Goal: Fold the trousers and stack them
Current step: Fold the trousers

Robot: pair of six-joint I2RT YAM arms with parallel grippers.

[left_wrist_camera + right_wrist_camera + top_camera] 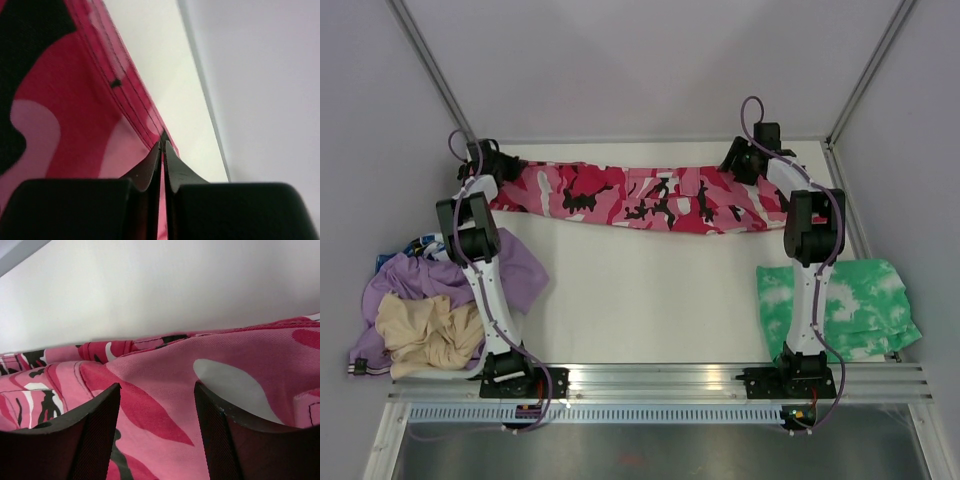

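The camouflage trousers (640, 198) lie stretched in a long band across the far side of the table, from left to right. My left gripper (498, 166) is at their left end; in the left wrist view it (163, 142) is shut and empty, just over the hemmed edge of the trousers (65, 100). My right gripper (745, 165) is at their right end; in the right wrist view it (157, 390) is open, with the cloth of the trousers (165, 385) lying between its fingers (97, 410).
A green-and-white tie-dye garment (840, 305) lies at the right near my right arm. A lilac garment (510, 270) and a beige one (425, 330) are heaped at the left near my left arm. The back wall (650, 70) stands just behind the trousers.
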